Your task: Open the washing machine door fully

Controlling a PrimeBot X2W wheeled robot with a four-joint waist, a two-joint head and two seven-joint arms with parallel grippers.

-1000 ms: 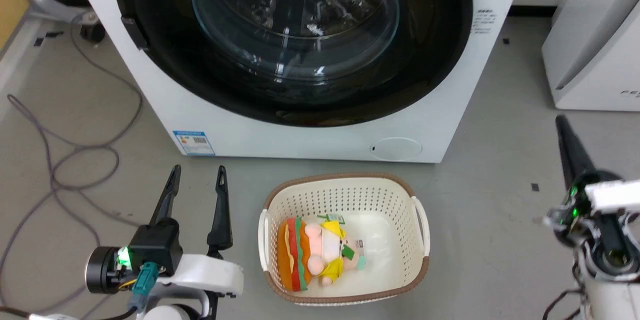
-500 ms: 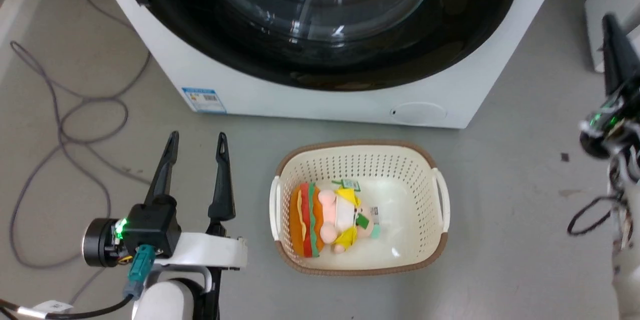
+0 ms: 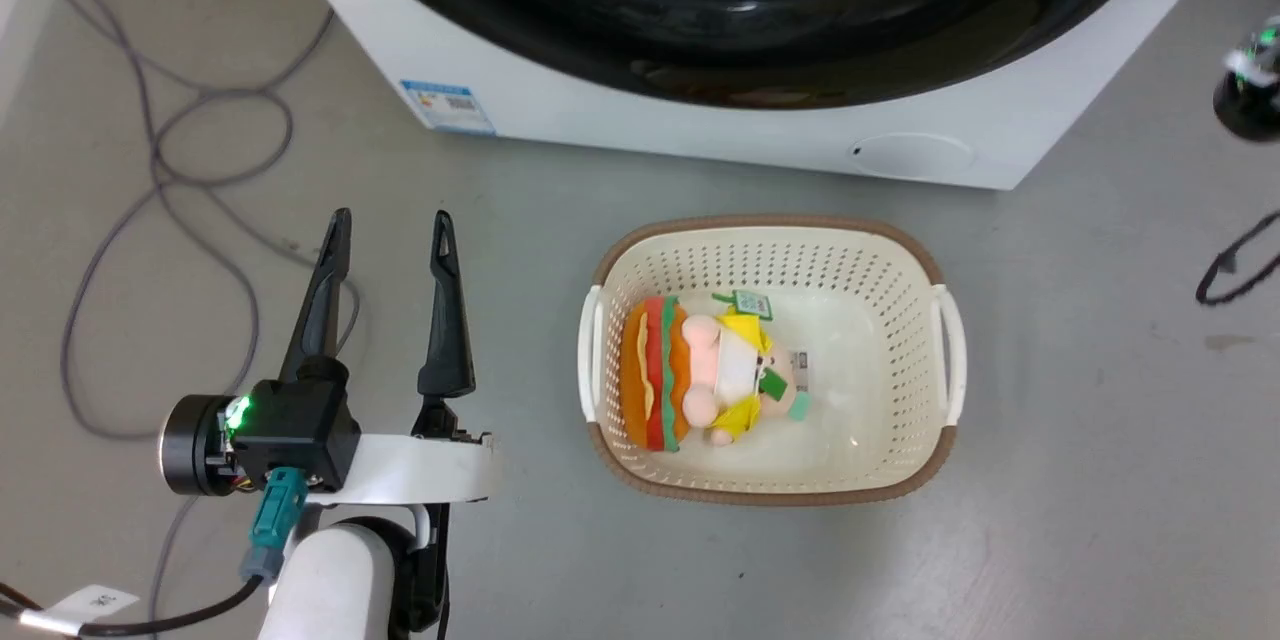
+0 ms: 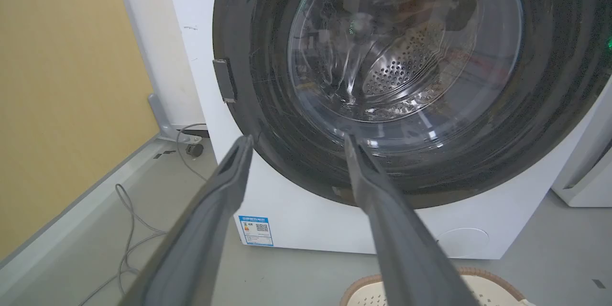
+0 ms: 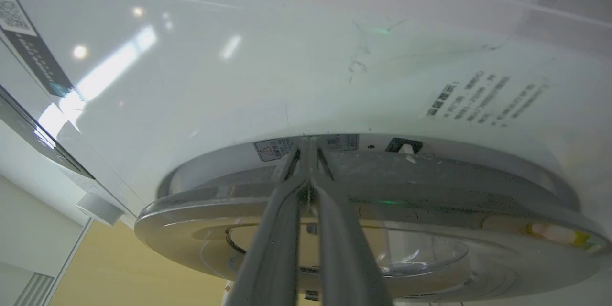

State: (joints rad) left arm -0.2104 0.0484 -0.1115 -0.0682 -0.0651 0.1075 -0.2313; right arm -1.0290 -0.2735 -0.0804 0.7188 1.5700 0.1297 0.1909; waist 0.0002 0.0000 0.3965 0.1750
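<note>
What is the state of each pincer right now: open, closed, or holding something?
Left pincer: open, holding nothing.
Right pincer: closed, tips together at the edge of the washing machine door, gripping nothing visible.

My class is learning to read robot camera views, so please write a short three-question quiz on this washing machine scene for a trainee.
1. True or false: the left end effector is open and holds nothing.
2. What lies in the basket? A) a plush toy B) a folded towel C) a detergent bottle
3. Fill in: in the right wrist view, the right end effector, with its tips at the rim of the washing machine door, is ___ (open/shut).
Key: 1 true; 2 A; 3 shut.
</note>
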